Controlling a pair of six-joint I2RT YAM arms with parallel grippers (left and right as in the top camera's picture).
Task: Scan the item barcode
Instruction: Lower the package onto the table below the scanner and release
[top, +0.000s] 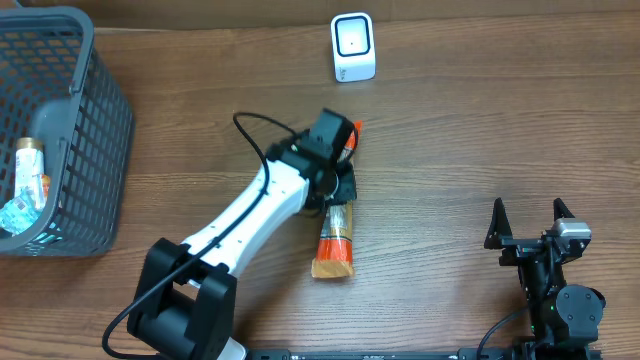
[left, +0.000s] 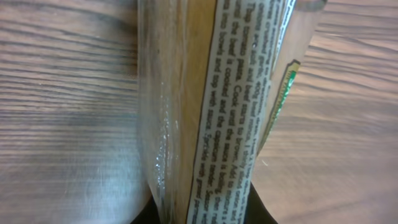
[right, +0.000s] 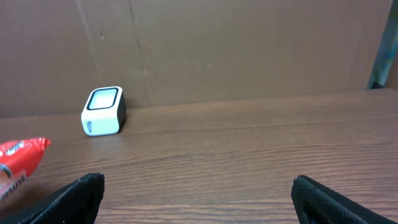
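Observation:
The item is a long flat packet (top: 337, 242), orange at its far end and tan at its near end, held up above mid-table. My left gripper (top: 338, 186) is shut on it near its middle. In the left wrist view the packet (left: 217, 93) fills the centre, a strip of printed text facing the camera, pinched between the dark jaws of the left gripper (left: 202, 213); no barcode shows. The white scanner (top: 353, 47) stands at the back of the table, apart from the packet. My right gripper (top: 530, 222) rests open at the front right, nothing between its fingers (right: 84, 196). The right wrist view shows the scanner (right: 103, 111) and the packet's orange end (right: 18, 158).
A grey mesh basket (top: 85, 150) stands at the left edge with a few packaged goods (top: 28, 180) inside. A brown cardboard wall (right: 249, 50) backs the table. The left arm's black cable (top: 255, 130) loops above the table beside the arm.

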